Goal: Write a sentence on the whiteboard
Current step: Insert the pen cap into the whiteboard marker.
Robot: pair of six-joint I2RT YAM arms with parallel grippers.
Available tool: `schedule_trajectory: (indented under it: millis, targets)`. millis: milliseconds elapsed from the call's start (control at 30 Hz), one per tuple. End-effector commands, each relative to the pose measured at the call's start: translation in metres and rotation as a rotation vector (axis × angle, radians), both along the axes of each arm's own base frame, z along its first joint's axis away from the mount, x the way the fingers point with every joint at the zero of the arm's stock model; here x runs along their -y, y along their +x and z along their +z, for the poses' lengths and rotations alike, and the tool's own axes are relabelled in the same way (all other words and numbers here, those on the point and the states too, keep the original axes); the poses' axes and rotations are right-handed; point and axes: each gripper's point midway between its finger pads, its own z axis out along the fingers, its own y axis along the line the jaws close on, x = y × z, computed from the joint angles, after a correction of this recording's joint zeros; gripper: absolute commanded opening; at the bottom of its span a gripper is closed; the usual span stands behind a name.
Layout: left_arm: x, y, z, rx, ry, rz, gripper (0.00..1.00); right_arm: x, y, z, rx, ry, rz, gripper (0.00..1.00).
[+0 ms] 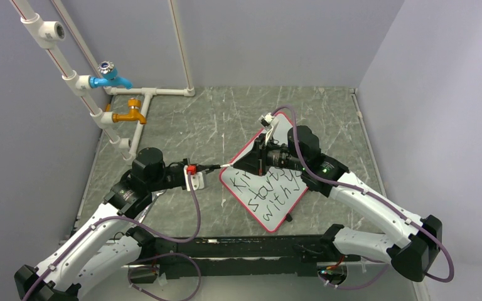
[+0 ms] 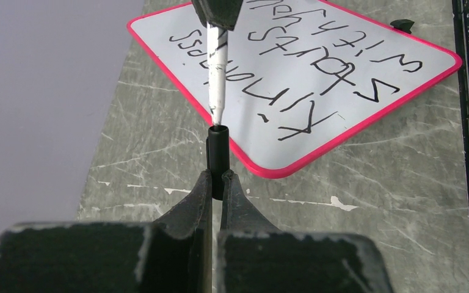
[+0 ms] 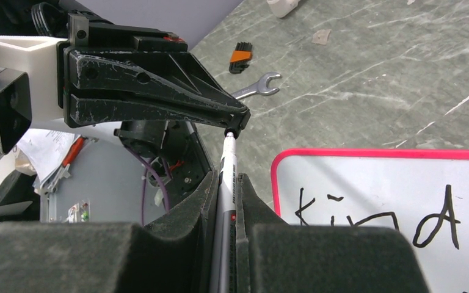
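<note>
The whiteboard (image 1: 275, 219) with its red rim lies diagonally on the grey table. The sentence (image 2: 317, 67) runs over it in black marker letters. My left gripper (image 2: 218, 177) is shut on a black marker cap (image 2: 218, 152), held just off the board's left corner. My right gripper (image 3: 227, 180) is shut on a white marker (image 3: 227, 177). The marker's tip (image 2: 217, 119) meets the open mouth of the cap. In the top view the left gripper (image 1: 223, 166) and the right gripper (image 1: 260, 160) face each other over the board's left corner.
White pipes with a blue tap (image 1: 110, 78) and a yellow tap (image 1: 132, 116) stand at the back left. A wrench (image 3: 256, 87) and a small orange-black piece (image 3: 240, 57) lie on the table. A small black item (image 1: 287, 219) sits by the board's near edge.
</note>
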Motion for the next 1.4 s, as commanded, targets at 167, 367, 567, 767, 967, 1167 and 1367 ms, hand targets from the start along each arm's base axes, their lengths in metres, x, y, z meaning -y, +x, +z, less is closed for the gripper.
schedule_trajectory:
  millis: [167, 367, 567, 767, 967, 1167, 1367]
  targets:
    - [0.003, 0.004, 0.016, 0.033, -0.052, 0.012, 0.0, -0.006, 0.001, 0.018, 0.052, 0.029, 0.004, 0.0]
    - [0.004, -0.002, 0.019, 0.047, -0.062, -0.017, 0.0, -0.01, 0.003, 0.016, 0.05, 0.016, 0.002, 0.0]
    - [0.008, -0.009, 0.018, 0.044, -0.059, -0.064, 0.0, -0.018, 0.007, 0.013, 0.054, -0.013, -0.001, 0.0]
    - [0.009, -0.012, 0.017, 0.042, -0.055, -0.085, 0.0, -0.03, 0.011, 0.011, 0.064, -0.06, 0.004, 0.0]
    - [0.01, -0.013, 0.016, 0.038, -0.058, -0.091, 0.0, -0.042, 0.015, 0.001, 0.073, -0.15, -0.001, 0.0]
    - [0.011, -0.015, 0.02, 0.013, -0.073, -0.091, 0.0, -0.053, 0.014, -0.005, 0.074, -0.177, 0.001, 0.0]
    - [0.009, -0.014, 0.025, 0.032, -0.096, -0.076, 0.0, -0.061, 0.014, -0.009, 0.049, -0.178, -0.009, 0.0]
